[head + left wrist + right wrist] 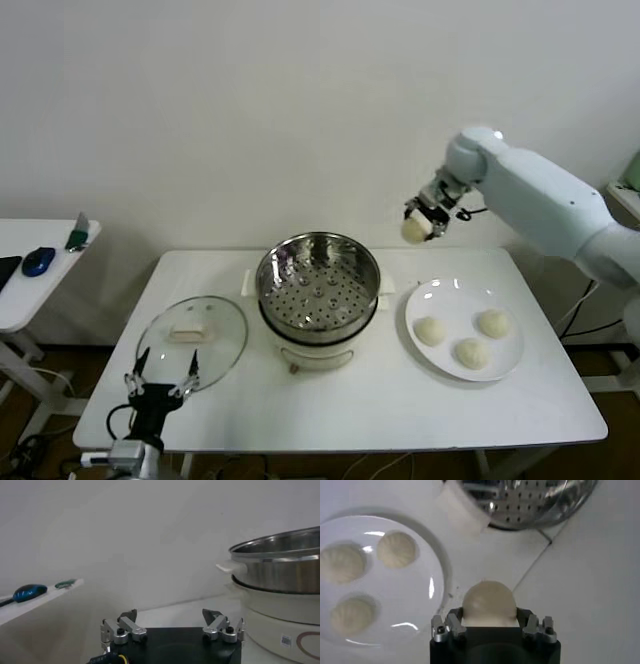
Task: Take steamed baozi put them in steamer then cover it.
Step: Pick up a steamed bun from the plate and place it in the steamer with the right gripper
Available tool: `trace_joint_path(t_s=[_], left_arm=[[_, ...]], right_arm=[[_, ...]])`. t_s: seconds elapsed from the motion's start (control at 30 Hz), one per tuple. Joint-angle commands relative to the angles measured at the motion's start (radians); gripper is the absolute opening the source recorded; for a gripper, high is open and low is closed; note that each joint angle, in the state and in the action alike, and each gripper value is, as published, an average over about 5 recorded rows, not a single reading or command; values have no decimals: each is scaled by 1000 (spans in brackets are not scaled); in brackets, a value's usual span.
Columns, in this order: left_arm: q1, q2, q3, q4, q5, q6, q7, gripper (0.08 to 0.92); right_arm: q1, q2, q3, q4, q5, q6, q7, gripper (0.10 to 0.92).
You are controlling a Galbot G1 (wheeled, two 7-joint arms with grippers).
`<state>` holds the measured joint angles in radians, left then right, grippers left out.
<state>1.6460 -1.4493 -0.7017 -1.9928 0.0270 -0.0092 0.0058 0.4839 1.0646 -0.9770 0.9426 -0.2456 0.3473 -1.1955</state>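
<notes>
Right gripper [488, 625] clamped on one baozi [488, 603], its underside hidden; left gripper [171, 628] spread apart.

right arm [545, 200]: smooth white rounded shell, bulbous joint near the wrist
right gripper [425, 219]: black body, silver finger brackets, dark screws
left gripper [162, 384]: black block, silver metal fingers, black and yellow cable at its base

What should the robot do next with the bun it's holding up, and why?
Probably carry it sideways toward its left until it hangs over the steamer, then lower it in. The right gripper holds one baozi up in the air, off to the side of the basket, above the table's back edge. The basket is empty, and three buns wait on the plate.
</notes>
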Motion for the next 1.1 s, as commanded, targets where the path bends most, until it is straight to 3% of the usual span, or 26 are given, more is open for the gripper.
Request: trace_joint_path(t_s=[0.03,0.3,0.73,1.1], left_arm=[[22,0,-1,-11,4,-7,2,823],[36,0,0,-19,0,-9,2,823],[45,16,-12,-30,-10,-4,2,823],[44,19,-11,-23,-12,-3,2,823]], right_arm=[[194,130,-201,161,74,108,-12,702],[110,308,-226,79,-27,193,-6,700],[-117,479,-92,-159,-393,327,72,702],[-176,506,-60,-225,-455,341,101,712]])
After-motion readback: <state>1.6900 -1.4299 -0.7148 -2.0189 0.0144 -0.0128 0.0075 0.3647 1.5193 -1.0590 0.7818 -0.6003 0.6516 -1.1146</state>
